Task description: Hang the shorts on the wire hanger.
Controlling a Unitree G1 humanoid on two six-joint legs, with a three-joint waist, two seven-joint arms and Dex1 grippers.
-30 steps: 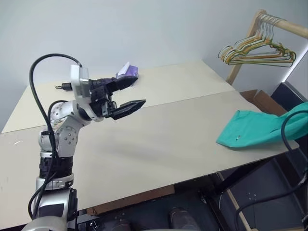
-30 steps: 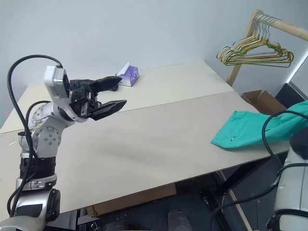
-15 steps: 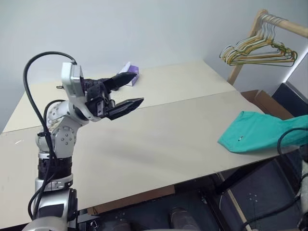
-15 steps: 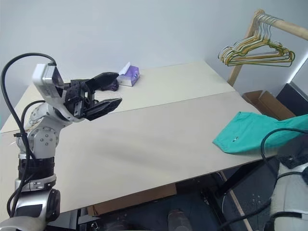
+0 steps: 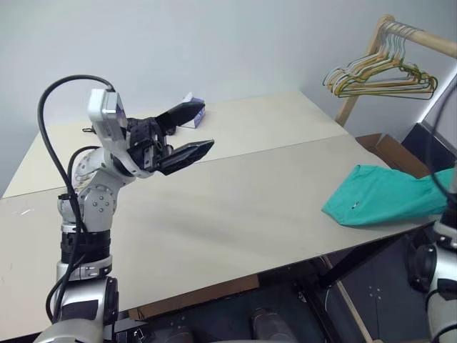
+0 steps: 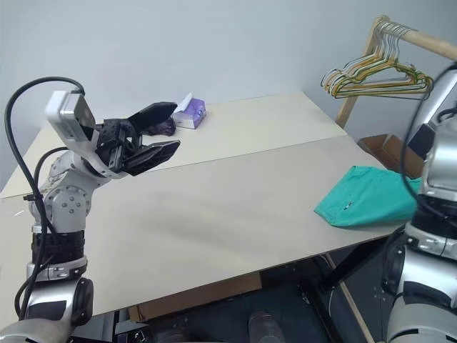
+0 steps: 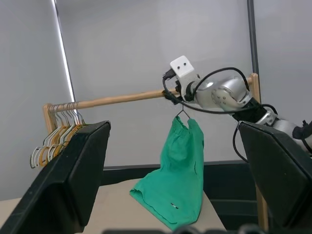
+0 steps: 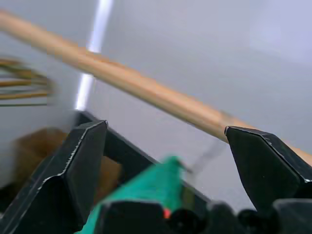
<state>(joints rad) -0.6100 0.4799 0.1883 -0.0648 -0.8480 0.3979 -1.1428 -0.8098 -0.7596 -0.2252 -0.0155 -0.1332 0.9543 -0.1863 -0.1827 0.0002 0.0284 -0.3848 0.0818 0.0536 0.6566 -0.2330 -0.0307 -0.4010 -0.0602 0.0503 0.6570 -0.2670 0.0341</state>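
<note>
The shorts [image 7: 175, 175] hang from the wire hanger [image 7: 181, 113], whose hook is over the wooden rail [image 7: 122, 99] at the far right of the scene. Their lower end drapes onto the right edge of the tabletop [image 5: 235, 207], where the teal fabric spreads in a loose heap (a small white mark shows on it).

The right gripper [image 8: 165, 146] is up by the rail, its two black fingers [image 8: 83, 165] spread wide with nothing between them; the rail crosses the gap beyond them and the green cloth lies just below. In the left wrist view the right arm's wrist sits right at the hanger's hook, though whether it touches the wire cannot be told.

The left gripper [image 5: 187, 134] is raised over the far left part of the tabletop, pointing right, its fingers wide apart and empty.

A bunch of coloured hangers [image 5: 382, 75] hangs further along the same rail. A small purple tissue box [image 6: 190, 112] sits on the far side of the tabletop, behind the left gripper.
</note>
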